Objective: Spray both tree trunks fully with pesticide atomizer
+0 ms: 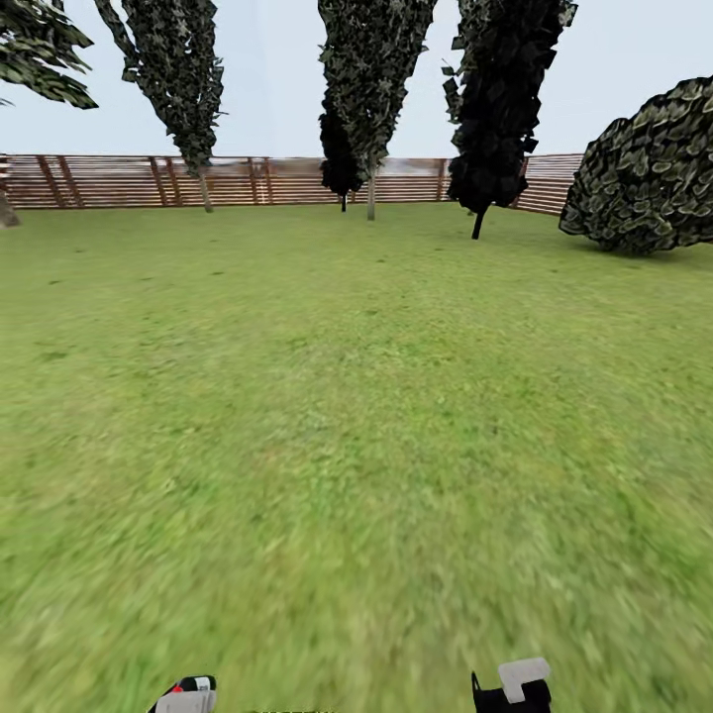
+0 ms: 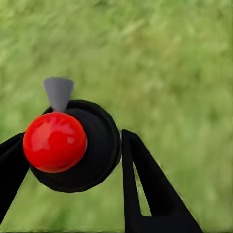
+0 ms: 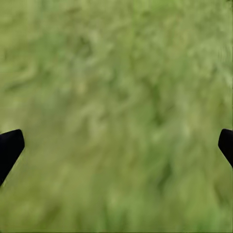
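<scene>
Left wrist view showed the left gripper (image 2: 73,165) pinching the dark bottle-shaped pesticide atomizer with its round red top (image 2: 55,141) between black fingers (image 2: 150,194), above green lawn (image 2: 170,58). The right gripper (image 3: 116,143) hung spread wide; a brown slatted wooden fence (image 1: 109,180) stood far off.

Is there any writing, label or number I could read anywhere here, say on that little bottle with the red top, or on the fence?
None can be read.
The pesticide atomizer, held in the left gripper, shows a plain red top and dark body, with a small white label patch too small to read.
The wooden fence carries bare slats, no sign.
At the head view's bottom edge a faint dark smudge is too blurred to tell.
</scene>
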